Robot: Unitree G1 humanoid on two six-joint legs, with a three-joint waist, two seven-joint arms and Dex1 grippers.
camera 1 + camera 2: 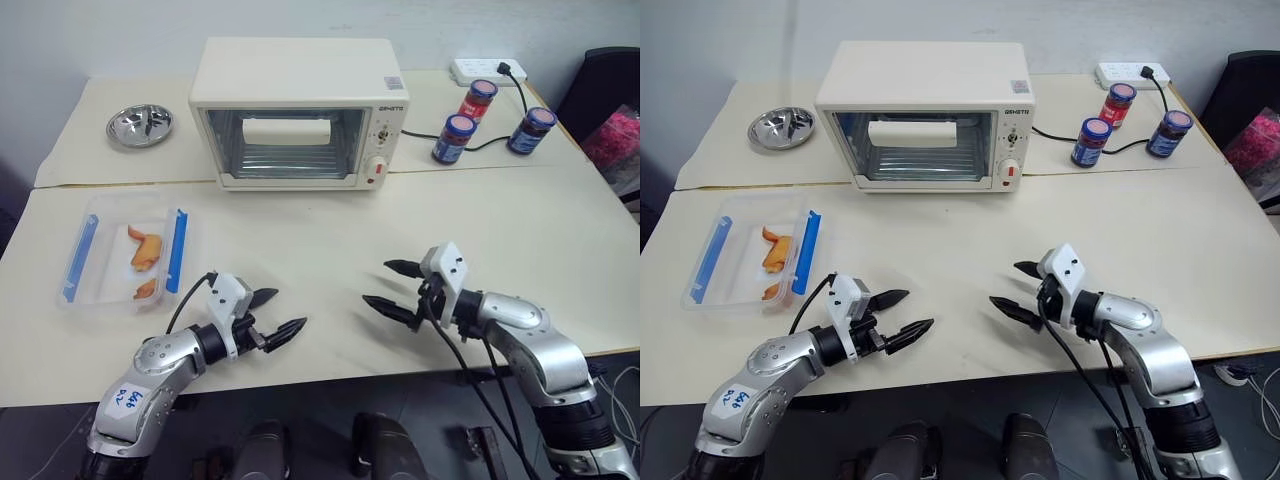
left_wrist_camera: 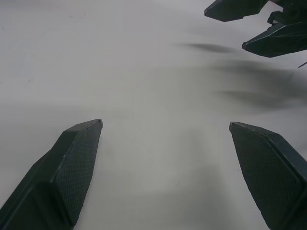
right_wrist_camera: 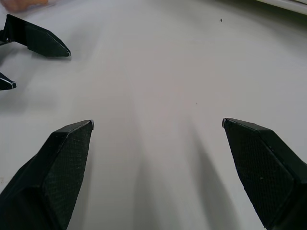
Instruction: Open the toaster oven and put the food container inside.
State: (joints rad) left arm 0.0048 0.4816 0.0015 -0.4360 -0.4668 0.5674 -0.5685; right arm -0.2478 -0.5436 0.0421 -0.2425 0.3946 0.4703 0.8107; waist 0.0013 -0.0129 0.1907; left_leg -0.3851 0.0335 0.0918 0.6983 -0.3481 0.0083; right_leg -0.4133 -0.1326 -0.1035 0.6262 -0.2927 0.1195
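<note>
The cream-white toaster oven [image 1: 298, 112] stands at the back of the table with its glass door shut and a white bar handle across the front. The food container [image 1: 125, 252], a clear shallow box with two blue clips and orange-brown pieces inside, lies at the front left. My left gripper [image 1: 282, 312] hovers open over the table's front edge, just right of the container and apart from it. My right gripper [image 1: 390, 286] is open too, facing the left one across a gap of bare table. Nothing sits between either pair of fingers [image 2: 76, 167].
A round steel bowl [image 1: 140, 125] rests at the back left. Three jars [image 1: 454, 138] with dark lids and a white power strip [image 1: 486, 71] stand right of the oven, whose black cable runs between them. A pink-patterned object [image 1: 615, 140] lies beyond the table's right edge.
</note>
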